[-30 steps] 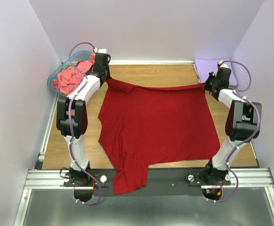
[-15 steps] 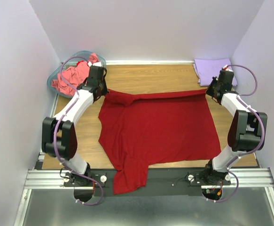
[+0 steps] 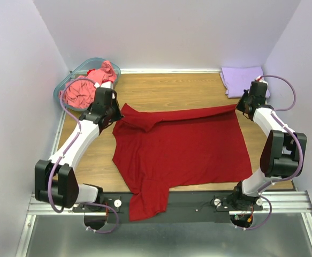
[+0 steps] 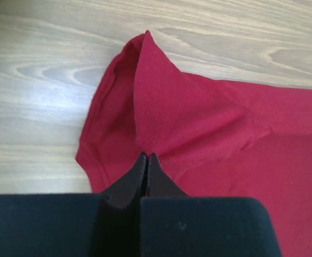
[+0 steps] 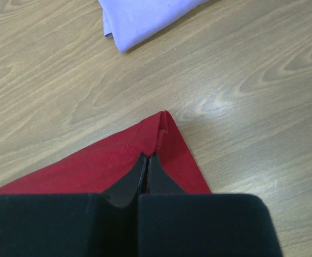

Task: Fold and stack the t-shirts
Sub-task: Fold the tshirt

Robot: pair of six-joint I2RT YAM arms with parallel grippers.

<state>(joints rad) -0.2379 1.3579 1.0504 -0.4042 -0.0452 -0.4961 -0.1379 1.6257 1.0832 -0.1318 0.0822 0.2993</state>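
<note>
Red cloth covers the middle of what I see from above: the dark red t-shirt (image 3: 182,144) lies spread on the wooden table (image 3: 172,88). Its far edge is turned over toward the near side. Its near part hangs over the table's near edge onto the metal rail (image 3: 284,202). The left gripper (image 3: 116,112) is at the far left corner of the shirt and the right gripper (image 3: 243,107) at the far right corner. Bare wood lies open between the far edge and the back wall. The lavender t-shirt (image 3: 243,80) lies folded in the far right corner, near the right gripper but apart from it. The salmon-pink t-shirt (image 3: 83,88) sits crumpled in the teal basket (image 3: 91,61) at the far left.

From the left wrist, the fingers (image 4: 137,174) are pressed together on a raised fold of the red shirt (image 4: 225,139), with free wood to the left.

From the right wrist, the fingers (image 5: 136,174) are closed on the shirt's corner (image 5: 91,166). Open wood lies on the right, and the lavender t-shirt (image 5: 145,16) is beyond.
</note>
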